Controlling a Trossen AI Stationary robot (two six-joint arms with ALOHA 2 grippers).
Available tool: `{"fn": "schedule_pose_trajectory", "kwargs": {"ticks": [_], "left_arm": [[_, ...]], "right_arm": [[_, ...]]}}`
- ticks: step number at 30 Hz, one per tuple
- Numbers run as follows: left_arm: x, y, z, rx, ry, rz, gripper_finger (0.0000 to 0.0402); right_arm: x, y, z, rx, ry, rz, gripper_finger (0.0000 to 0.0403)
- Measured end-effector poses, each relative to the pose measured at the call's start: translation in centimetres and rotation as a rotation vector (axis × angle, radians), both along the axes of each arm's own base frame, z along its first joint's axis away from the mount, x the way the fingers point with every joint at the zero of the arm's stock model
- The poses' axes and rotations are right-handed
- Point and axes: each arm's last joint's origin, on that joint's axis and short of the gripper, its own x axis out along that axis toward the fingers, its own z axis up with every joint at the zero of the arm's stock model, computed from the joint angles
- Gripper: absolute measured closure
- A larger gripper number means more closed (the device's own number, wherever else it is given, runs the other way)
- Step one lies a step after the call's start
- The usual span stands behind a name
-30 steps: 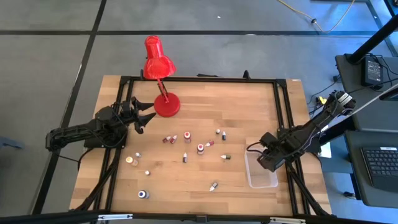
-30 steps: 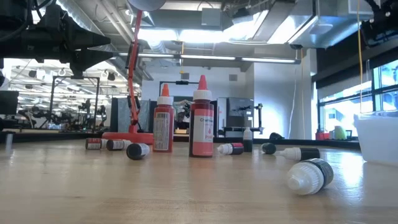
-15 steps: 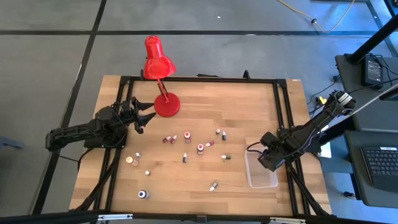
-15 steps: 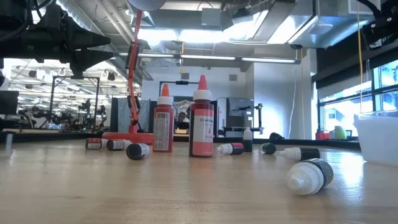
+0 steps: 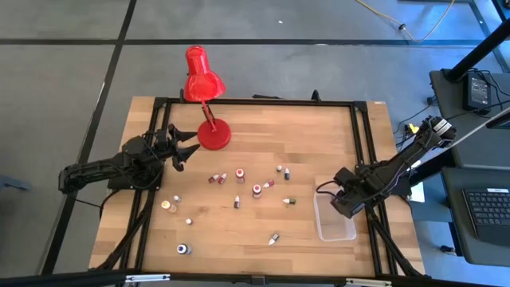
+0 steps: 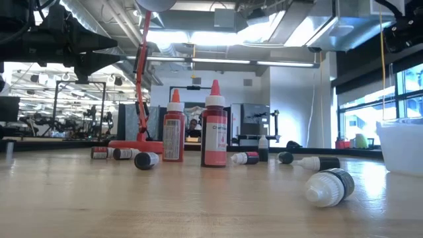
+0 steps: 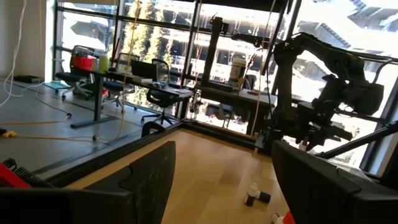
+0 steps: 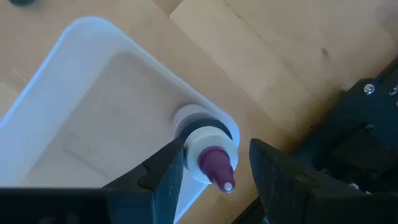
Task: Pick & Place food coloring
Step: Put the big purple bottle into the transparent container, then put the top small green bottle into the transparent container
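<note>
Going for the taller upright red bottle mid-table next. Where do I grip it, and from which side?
Probably take the red bottle by its straight labelled body, just under the cap, descending from directly above and closing across its width. It stands upright, and the cone tip tapers too much to hold.

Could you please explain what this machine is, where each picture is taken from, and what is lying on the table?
These are two dark robot arms at a wooden table, each ending in a two-finger claw. One picture looks straight down, one looks level across the tabletop, and one camera sits on each wrist. Scattered mid-table are tiny dropper bottles of food coloring, some upright, some on their sides. A large red desk lamp stands at the far edge. The left claw waits open beside the lamp's base, holding nothing. The right claw has let go of a small bottle with a white collar and purple tip in the clear rectangular plastic tub on the right.
</note>
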Motion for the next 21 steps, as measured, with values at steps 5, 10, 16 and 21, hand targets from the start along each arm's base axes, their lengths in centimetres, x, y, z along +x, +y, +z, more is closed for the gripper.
{"fn": "schedule_pose_trajectory", "kwargs": {"ticks": [5, 10, 16, 21], "left_arm": [[0.00, 0.00, 0.00, 0.000, 0.000, 0.000, 0.0142], [0.00, 0.00, 0.00, 0.000, 0.000, 0.000, 0.0142], [0.00, 0.00, 0.00, 0.000, 0.000, 0.001, 0.0142], [0.00, 0.00, 0.00, 0.000, 0.000, 0.000, 0.0142]], "right_arm": [[0.00, 0.04, -0.01, 0.008, 0.008, 0.023, 0.0217], [0.02, 0.05, -0.01, 0.006, 0.004, 0.026, 0.0214], [0.18, 0.18, -0.01, 0.021, -0.002, 0.075, 0.0168], [0.35, -0.14, -0.01, 0.017, 0.003, 0.054, 0.0121]]}}
